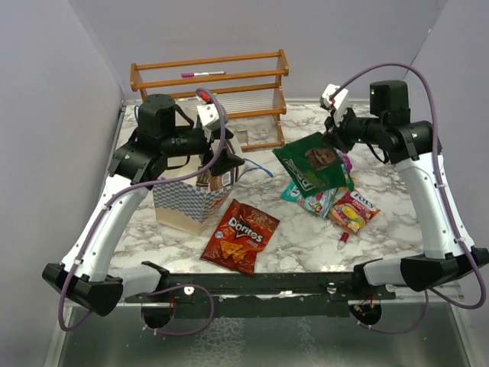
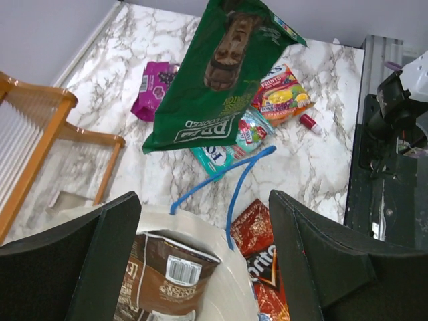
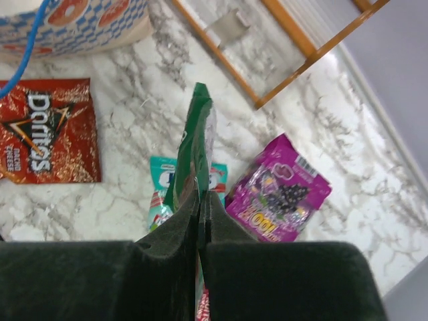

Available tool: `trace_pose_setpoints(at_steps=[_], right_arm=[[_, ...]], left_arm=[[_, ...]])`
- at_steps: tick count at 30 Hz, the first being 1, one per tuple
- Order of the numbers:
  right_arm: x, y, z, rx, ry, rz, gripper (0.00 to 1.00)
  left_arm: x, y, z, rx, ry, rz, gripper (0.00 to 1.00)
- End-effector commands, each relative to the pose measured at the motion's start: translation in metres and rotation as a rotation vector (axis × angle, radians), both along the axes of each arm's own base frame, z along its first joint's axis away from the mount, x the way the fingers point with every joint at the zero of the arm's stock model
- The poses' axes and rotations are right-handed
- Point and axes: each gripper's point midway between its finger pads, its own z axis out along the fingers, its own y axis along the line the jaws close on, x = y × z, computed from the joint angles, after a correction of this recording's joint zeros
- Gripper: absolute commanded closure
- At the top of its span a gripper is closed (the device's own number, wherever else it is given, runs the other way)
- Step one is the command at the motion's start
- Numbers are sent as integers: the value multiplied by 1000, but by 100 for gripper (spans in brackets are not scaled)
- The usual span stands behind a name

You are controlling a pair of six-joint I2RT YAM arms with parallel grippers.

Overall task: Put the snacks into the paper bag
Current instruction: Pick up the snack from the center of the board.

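Note:
The checkered paper bag (image 1: 183, 202) stands at the left with its mouth up, and a glossy brown packet (image 2: 164, 271) sits inside it. Just above that mouth hovers my left gripper (image 1: 220, 164), open, its wide-set fingers (image 2: 87, 267) straddling the bag's rim (image 2: 227, 267) and blue string handle (image 2: 235, 175). My right gripper (image 3: 202, 200) is shut on the top edge of the green chips bag (image 1: 315, 164), which hangs in the air over the table's right half. On the table lie the red Doritos (image 1: 241, 235), a teal pack (image 1: 299, 195), a red-yellow pack (image 1: 354, 210) and a magenta pack (image 3: 281, 190).
A wooden rack (image 1: 214, 88) stands along the back edge behind the bag. A tiny red-pink cap-like object (image 1: 344, 238) lies near the front right. Purple cables loop over both arms. The Doritos lie right beside the bag's front corner.

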Motion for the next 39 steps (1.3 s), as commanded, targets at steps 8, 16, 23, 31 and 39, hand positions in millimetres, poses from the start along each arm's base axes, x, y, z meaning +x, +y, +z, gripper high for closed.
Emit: trace_pose_setpoints(at_steps=[8, 16, 23, 31, 39], right_arm=[[31, 21, 78, 83, -228, 84, 99], [28, 38, 107, 162, -277, 168, 99], [28, 42, 118, 186, -300, 182, 99], [26, 42, 123, 198, -307, 179, 99], [23, 39, 118, 206, -295, 152, 99]], left_arm=[[24, -26, 46, -115, -136, -104, 21], [44, -64, 50, -132, -155, -183, 21], [64, -104, 41, -135, -120, -239, 24], [80, -143, 13, -108, -40, -294, 38], [75, -161, 5, -130, 18, -353, 67]])
